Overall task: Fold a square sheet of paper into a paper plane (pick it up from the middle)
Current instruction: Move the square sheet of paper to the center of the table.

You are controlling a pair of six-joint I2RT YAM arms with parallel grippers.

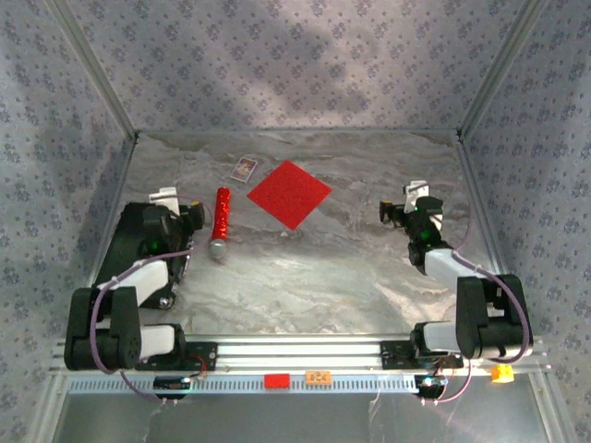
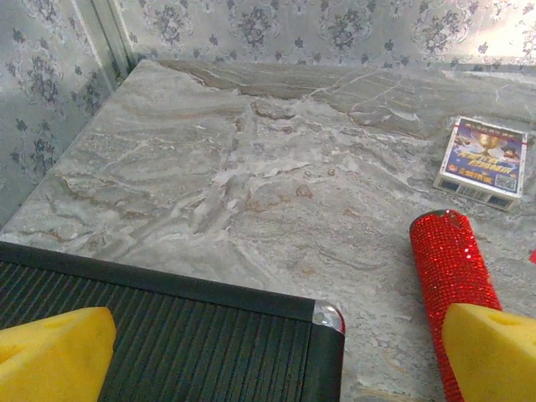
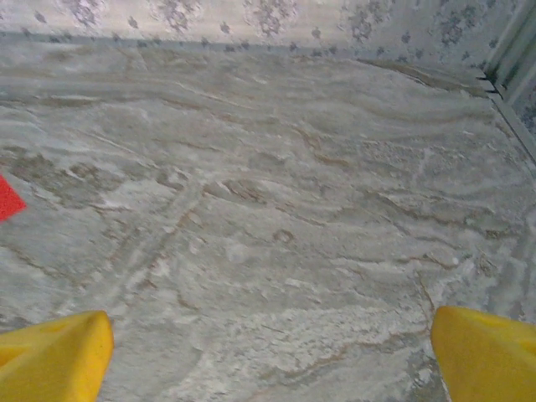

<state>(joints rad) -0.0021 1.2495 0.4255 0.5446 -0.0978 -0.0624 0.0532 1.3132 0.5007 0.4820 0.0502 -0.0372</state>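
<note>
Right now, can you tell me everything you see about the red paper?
The square sheet of paper is bright red, plain, flat and unfolded. It lies turned like a diamond on the marbled table, toward the back middle, right of a small card and a glittery red stick. Only the table touches it.

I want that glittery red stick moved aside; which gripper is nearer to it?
Left. The left gripper sits right beside the red stick, on its left; the right gripper is across the table, beyond the square sheet of paper.
</note>
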